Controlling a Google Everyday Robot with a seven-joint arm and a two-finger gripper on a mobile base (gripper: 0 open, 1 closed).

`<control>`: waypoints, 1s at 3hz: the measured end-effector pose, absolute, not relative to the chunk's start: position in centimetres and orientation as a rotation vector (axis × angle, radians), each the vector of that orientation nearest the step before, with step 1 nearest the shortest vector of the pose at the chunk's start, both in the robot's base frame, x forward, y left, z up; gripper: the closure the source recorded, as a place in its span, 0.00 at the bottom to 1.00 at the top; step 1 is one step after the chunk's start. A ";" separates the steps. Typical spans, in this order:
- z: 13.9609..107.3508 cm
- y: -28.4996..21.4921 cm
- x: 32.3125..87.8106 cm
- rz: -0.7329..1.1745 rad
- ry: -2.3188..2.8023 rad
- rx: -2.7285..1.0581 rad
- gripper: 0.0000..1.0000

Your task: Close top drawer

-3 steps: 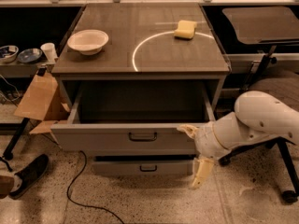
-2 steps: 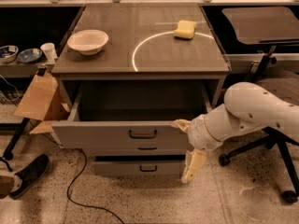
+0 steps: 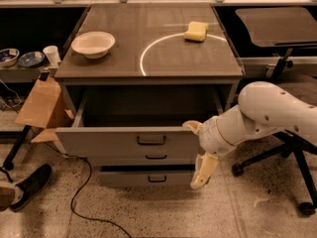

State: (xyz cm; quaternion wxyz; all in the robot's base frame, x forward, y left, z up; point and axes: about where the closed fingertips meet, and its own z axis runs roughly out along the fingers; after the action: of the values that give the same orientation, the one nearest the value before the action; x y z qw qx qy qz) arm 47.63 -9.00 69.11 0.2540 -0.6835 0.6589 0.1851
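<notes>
Grey cabinet (image 3: 124, 19) has the top drawer (image 3: 124, 140) pulled way out, and the inside is too shadowy to make out. Gripper (image 3: 193, 155) sits at the drawer front's right end, fingers spread wide, clamping nothing. White bowl (image 3: 93, 43) and yellow sponge (image 3: 196, 31) sit on top.

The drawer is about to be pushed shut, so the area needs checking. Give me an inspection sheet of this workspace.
Surface: cabinet top, with a white ring marked on it.
Job's things: top drawer pulled out, with a dark handle at the centre of its front.
Clutter: bowl and yellow sponge on the cabinet top.
Gripper: gripper open, at the right end of the top drawer's front.
Cables: dark cable lying on the floor below the drawers.
Surroundings: cardboard box and shoe at picture left, office chair at picture right.
</notes>
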 end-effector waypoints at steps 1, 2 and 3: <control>69.8 -9.9 47.7 0.494 1.800 -1.805 0.16; 69.9 -10.9 47.5 0.527 1.827 -1.773 0.39; 69.8 -11.8 46.9 0.580 1.854 -1.759 0.62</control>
State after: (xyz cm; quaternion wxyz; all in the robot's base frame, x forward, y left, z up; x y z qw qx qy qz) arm 46.90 -11.85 69.77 0.2576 -0.6484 0.6837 0.2139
